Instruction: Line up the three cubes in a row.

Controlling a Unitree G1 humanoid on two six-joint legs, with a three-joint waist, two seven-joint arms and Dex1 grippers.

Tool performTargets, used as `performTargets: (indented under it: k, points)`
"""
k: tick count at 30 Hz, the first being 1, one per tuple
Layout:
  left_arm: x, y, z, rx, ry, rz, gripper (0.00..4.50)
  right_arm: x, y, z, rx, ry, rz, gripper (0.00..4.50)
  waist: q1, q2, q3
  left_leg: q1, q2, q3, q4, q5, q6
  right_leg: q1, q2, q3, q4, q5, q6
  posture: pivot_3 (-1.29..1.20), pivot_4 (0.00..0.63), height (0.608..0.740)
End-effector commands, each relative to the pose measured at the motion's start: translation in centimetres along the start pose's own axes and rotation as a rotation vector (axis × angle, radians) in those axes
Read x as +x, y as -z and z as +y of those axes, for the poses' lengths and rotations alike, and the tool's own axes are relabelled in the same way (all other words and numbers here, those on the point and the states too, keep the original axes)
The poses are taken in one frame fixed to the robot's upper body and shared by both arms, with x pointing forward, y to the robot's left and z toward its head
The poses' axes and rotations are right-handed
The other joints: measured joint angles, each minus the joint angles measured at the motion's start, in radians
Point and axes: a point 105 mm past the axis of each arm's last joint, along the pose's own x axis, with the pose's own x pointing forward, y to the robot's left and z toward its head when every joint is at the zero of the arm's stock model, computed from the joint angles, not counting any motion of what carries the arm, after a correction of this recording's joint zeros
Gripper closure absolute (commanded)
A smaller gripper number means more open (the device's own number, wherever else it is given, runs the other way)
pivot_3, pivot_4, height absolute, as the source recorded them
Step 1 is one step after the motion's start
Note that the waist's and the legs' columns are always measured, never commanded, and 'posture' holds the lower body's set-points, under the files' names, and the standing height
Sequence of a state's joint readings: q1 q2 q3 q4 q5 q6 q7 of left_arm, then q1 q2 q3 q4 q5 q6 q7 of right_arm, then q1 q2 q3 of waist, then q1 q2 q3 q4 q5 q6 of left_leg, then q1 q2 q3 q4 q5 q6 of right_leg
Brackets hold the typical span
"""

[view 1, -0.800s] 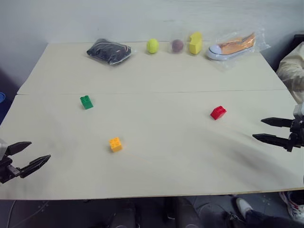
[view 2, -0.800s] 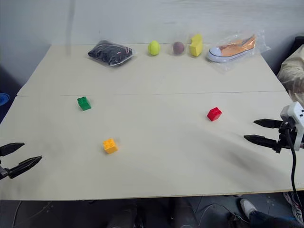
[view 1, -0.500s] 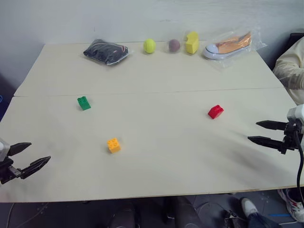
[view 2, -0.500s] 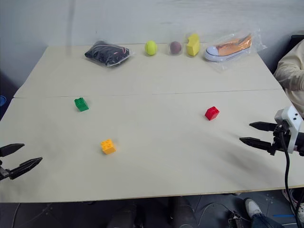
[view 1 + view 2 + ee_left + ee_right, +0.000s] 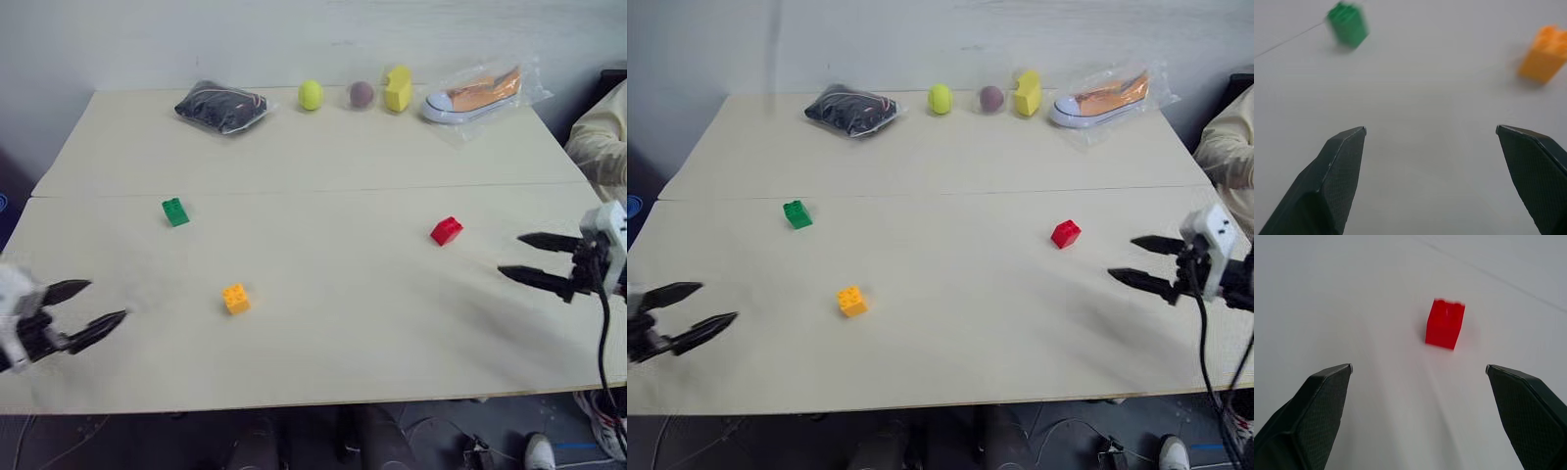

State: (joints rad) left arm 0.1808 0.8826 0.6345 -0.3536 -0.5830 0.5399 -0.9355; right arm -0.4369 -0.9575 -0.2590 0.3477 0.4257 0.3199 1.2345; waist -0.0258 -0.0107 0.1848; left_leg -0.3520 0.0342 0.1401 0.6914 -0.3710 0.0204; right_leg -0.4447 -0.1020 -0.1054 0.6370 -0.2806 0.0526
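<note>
A pale table (image 5: 323, 166) seen from above, with three small studded toy cubes lying well apart on it; the green cube (image 5: 175, 211) sits toward the left, just on the near side of a thin seam that crosses the table; the orange-yellow cube (image 5: 236, 298) lies nearer the front edge, a little right of the green one; the red cube (image 5: 447, 230) lies toward the right, on the near side of the seam too. The left tool (image 5: 88, 311) hovers over the near left corner, its two black fingers spread wide and holding nothing, pointed toward the green and orange-yellow cubes; the right tool (image 5: 529, 259) hovers at the right side, fingers likewise wide and empty, pointed toward the red cube, which stands apart from it. Along the far edge lie a dark bundle in clear wrap (image 5: 222, 105), a yellow-green ball (image 5: 311, 95), a small brownish ball (image 5: 361, 94), a pale-yellow foam block (image 5: 398, 89) and a bagged shoe (image 5: 477, 94); a person's pale sleeve (image 5: 598, 147) shows at the right edge.
</note>
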Motion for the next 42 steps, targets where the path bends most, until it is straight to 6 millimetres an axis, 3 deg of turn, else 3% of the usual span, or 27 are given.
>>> performTargets:
  k: [1,4,8,13,16,20,23,29,31,34,36,38,42]
  points:
    - [2.2,-4.2,-2.3,0.047,0.148,-0.093,0.02,1.8,-1.8,-1.2,-0.026,0.089,-0.045,0.0,-0.001,0.0,0.0,0.0,0.0,0.0,0.0,0.0,0.0,0.0,0.0,0.0,0.0,0.0,0.0,0.0,0.15,0.74]
    - [4.1,-7.1,-4.4,0.085,0.321,-0.141,0.02,4.0,-2.5,-2.0,-0.004,0.14,-0.082,0.0,-0.002,0.0,0.0,0.0,0.0,0.0,0.0,0.002,-0.001,0.0,0.001,0.0,0.001,0.0,0.0,0.0,0.15,0.74]
    - [5.9,-10.0,-6.7,0.17,0.499,-0.169,0.02,6.5,-1.7,-2.7,0.062,0.178,-0.061,0.0,-0.002,0.0,0.0,0.0,-0.001,0.001,0.0,0.003,-0.001,0.0,0.003,0.001,0.001,0.0,0.0,0.0,0.15,0.74]
    - [7.2,-11.7,-7.4,0.228,0.542,-0.203,0.02,7.9,-0.5,-3.1,0.1,0.208,-0.068,0.0,-0.002,0.0,0.0,-0.001,-0.001,0.002,0.001,0.004,-0.001,0.0,0.005,0.001,0.005,0.0,0.0,0.0,0.15,0.74]
    - [7.6,-12.8,-8.2,0.254,0.587,-0.233,0.02,8.9,1.5,-2.9,0.141,0.242,-0.015,0.0,-0.002,0.0,0.0,-0.001,0.0,0.001,0.002,0.004,-0.001,0.0,0.005,0.001,0.005,0.0,0.0,0.0,0.15,0.74]
    - [7.7,-13.1,-8.2,0.266,0.597,-0.229,0.02,9.2,2.9,-2.9,0.163,0.282,0.011,0.0,-0.002,0.0,0.0,-0.001,0.0,0.001,0.003,0.004,-0.001,0.0,0.005,0.001,0.006,0.0,0.0,0.0,0.15,0.74]
    - [7.8,-12.9,-8.1,0.269,0.597,-0.222,0.0,9.4,3.5,-2.7,0.175,0.276,0.025,0.62,-0.002,0.0,0.0,-0.002,0.0,0.001,0.003,0.004,-0.001,0.0,0.006,0.001,0.006,0.0,0.0,0.0,0.15,0.74]
    - [7.9,-12.8,-8.1,0.282,0.605,-0.216,0.0,9.5,3.7,-2.1,0.152,0.237,0.026,2.56,-0.002,0.0,0.0,-0.002,0.0,0.001,0.003,0.004,-0.001,0.0,0.006,0.001,0.006,0.0,0.0,0.0,0.15,0.74]
    - [7.9,-12.8,-8.1,0.285,0.606,-0.215,0.0,9.4,3.4,-1.7,0.145,0.203,0.008,3.0,-0.002,0.0,0.0,-0.002,0.0,0.001,0.003,0.004,-0.001,0.0,0.006,0.001,0.006,0.0,0.0,0.0,0.15,0.74]
    - [7.9,-12.5,-8.1,0.286,0.616,-0.199,0.0,9.5,1.2,1.2,0.049,-0.008,-0.065,2.99,-0.001,0.0,0.0,-0.002,0.0,0.001,0.003,0.004,-0.001,0.0,0.006,0.001,0.006,0.0,0.0,0.0,0.15,0.74]
    - [7.8,-11.6,-8.2,0.294,0.634,-0.162,0.0,8.9,-0.1,6.5,-0.132,-0.315,-0.065,2.99,0.0,0.001,0.0,-0.002,0.0,0.001,0.003,0.004,-0.001,0.0,0.006,0.001,0.006,0.0,0.0,0.0,0.15,0.74]
    - [7.7,-10.8,-8.4,0.304,0.65,-0.131,0.0,8.4,-0.4,10.1,-0.214,-0.5,-0.045,2.99,0.001,0.001,0.001,-0.002,0.0,0.0,0.003,0.004,-0.001,0.0,0.007,0.001,0.006,0.0,0.001,0.0,0.15,0.74]
    - [7.5,-9.2,-8.8,0.345,0.673,-0.084,0.0,8.6,0.0,14.1,-0.269,-0.671,-0.012,2.99,-0.002,0.001,0.001,-0.001,0.001,0.001,0.005,0.003,-0.002,0.0,0.007,0.001,0.004,0.0,0.001,0.0,0.15,0.74]
